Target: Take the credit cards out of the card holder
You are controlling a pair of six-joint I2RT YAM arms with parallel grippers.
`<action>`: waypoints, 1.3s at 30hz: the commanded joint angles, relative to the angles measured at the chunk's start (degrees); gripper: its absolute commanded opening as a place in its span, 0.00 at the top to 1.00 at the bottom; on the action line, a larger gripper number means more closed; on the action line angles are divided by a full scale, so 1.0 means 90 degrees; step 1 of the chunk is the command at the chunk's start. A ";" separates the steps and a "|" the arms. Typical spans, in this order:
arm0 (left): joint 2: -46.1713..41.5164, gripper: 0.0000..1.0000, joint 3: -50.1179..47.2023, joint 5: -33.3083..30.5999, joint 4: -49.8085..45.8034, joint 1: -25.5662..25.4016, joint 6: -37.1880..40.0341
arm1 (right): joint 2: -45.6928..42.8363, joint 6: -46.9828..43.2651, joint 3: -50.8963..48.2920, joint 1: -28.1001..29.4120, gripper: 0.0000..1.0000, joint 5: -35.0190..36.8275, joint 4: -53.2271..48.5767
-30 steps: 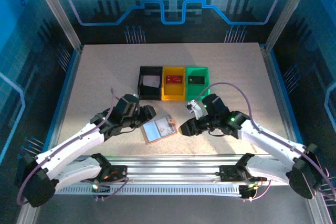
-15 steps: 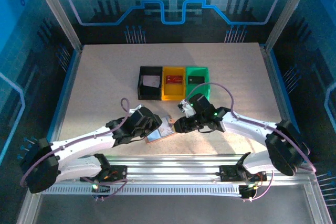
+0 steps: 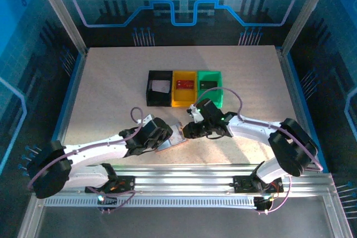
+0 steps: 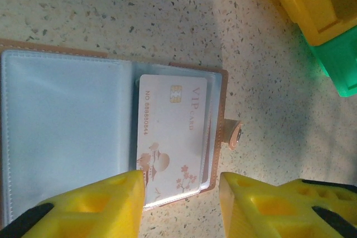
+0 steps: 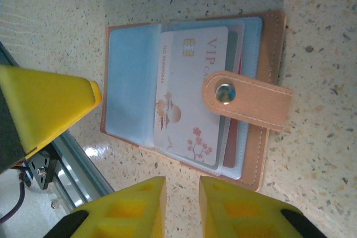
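Note:
The card holder [image 5: 262,48] lies open on the table, its snap tab [image 5: 245,101] sticking up at the edge, with a whitish VIP credit card [image 5: 187,87] in a pale pocket. A red card edge [image 5: 231,140] peeks out behind it. The same holder [image 4: 67,115] and whitish card [image 4: 173,132] lie under my left gripper [image 4: 181,204]. It is open, and its jaws straddle the card's near end. My right gripper [image 5: 182,207] hovers just off the holder's edge, its jaws a narrow gap apart over bare table. From above, the holder [image 3: 175,135] sits between the left gripper [image 3: 162,136] and the right gripper [image 3: 187,131].
Three small bins stand in a row behind the holder: black [image 3: 150,88] with a whitish card, yellow [image 3: 184,97] with a red card, green [image 3: 210,96] with a dark card. The yellow bin [image 4: 304,4] and green bin [image 4: 340,65] lie close beyond the holder. The metal rail [image 3: 184,174] runs along the near edge.
Both grippers have closed in on the card holder from either side and now cover part of it. Both sets of jaws have narrowed, the right more.

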 commanded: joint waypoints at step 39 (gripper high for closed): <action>0.0611 0.66 -0.0651 -0.0381 0.0653 -0.0207 -0.0363 | 0.1587 0.0129 0.0488 -0.0401 0.85 0.0437 0.0545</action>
